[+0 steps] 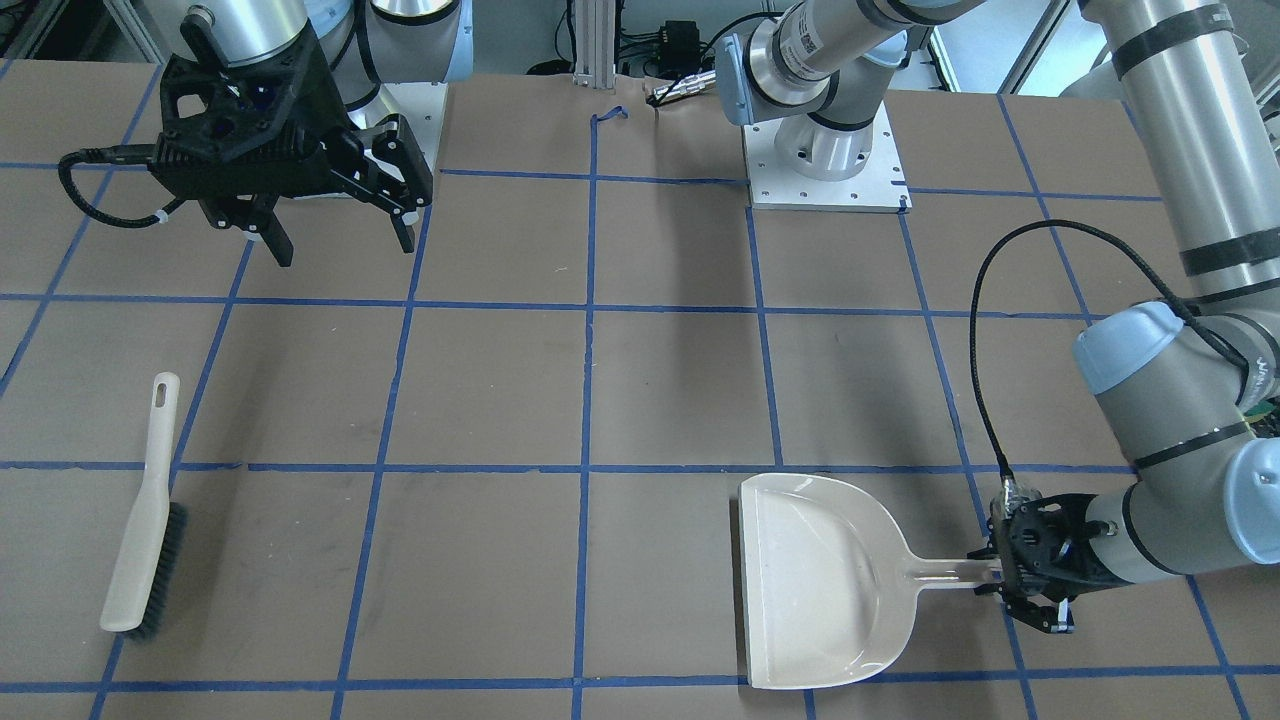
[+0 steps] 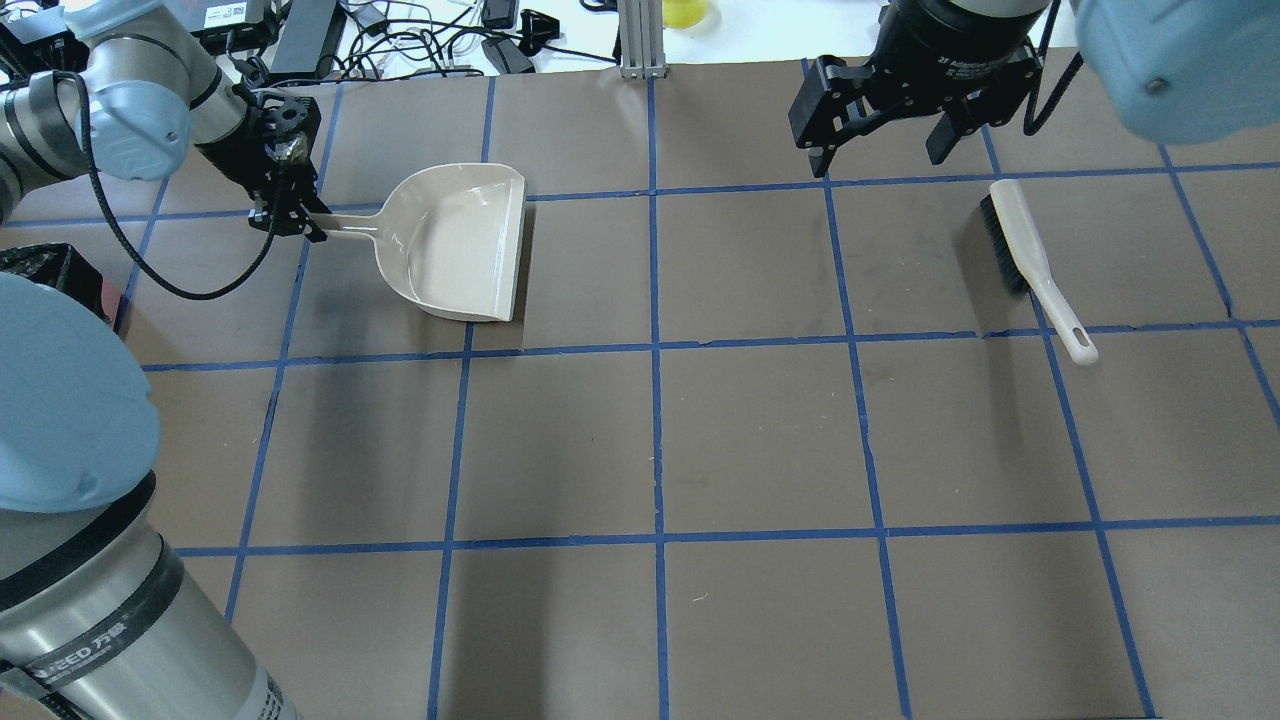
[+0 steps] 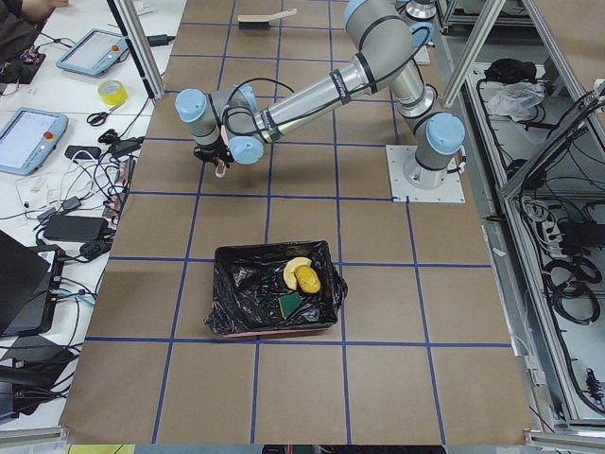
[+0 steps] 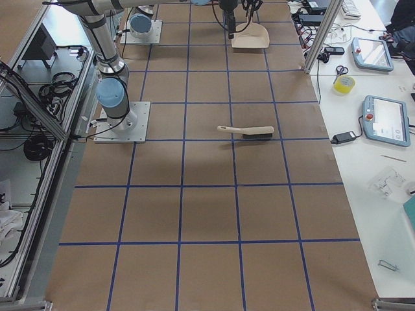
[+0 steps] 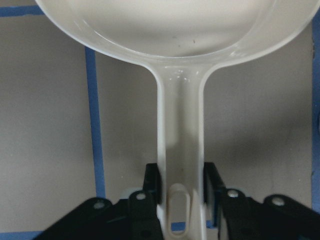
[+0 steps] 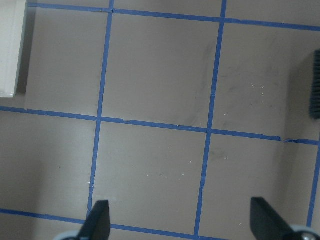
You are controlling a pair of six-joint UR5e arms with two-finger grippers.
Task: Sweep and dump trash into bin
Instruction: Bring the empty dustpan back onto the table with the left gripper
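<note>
Dustpan handle [image 5: 180, 140] sits apparently clamped between the left fingers [image 5: 151, 182], forearm low; right fingers [image 1: 276, 243] hang spread, empty.

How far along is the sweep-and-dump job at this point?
Done: the golden-brown lump, pale crescent pastry and yellow-green sponge lie in the black-lined bin. In hand: the left gripper is closed on the handle of the beige plastic dustpan, which is held empty just above the table. The beige hand brush lies free; the right gripper is open. Left: apparently only releasing the dustpan.
</note>
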